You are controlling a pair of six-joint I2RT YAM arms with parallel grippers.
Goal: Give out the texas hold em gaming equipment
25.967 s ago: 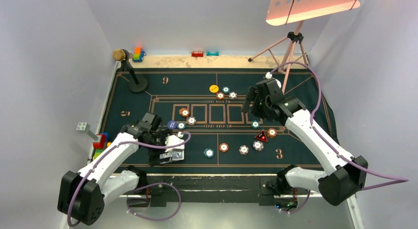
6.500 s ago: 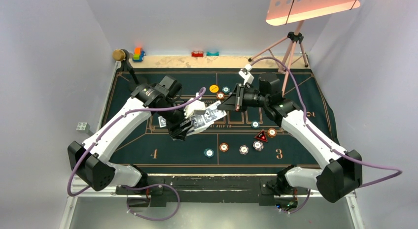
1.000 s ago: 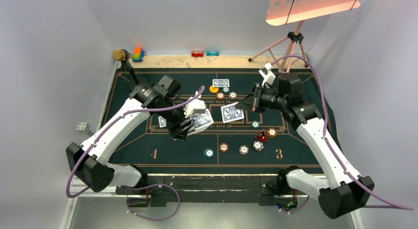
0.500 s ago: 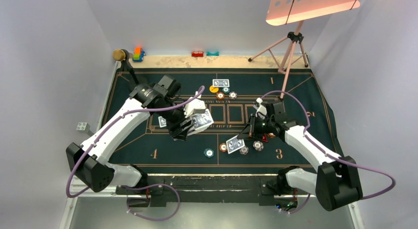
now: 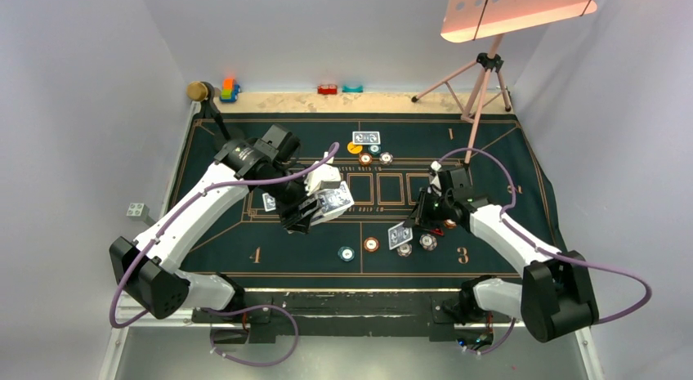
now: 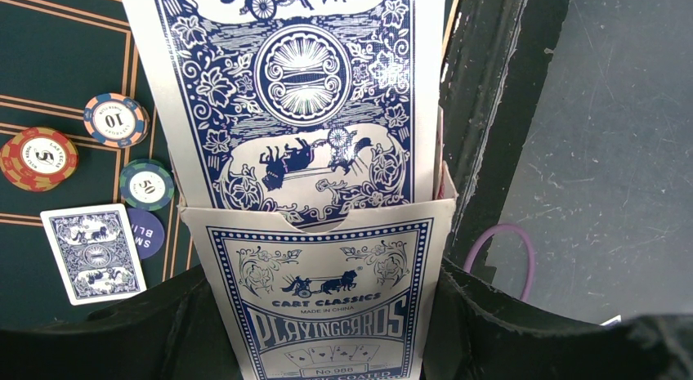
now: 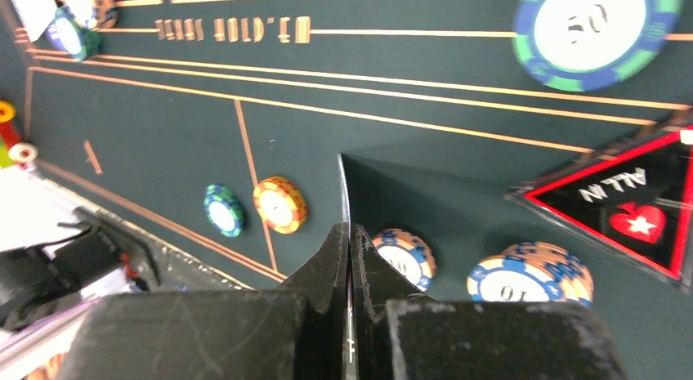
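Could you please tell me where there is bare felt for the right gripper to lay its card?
There is room around the numeral 4, left of the teal chip, and inside the outlined boxes mid-mat. It is crowded right under the right gripper: its card hangs close to the chips and the red marker.

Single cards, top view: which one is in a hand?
The card among the near chips, pinched in the right hand. The far-edge card and the left-side card lie flat, untouched.
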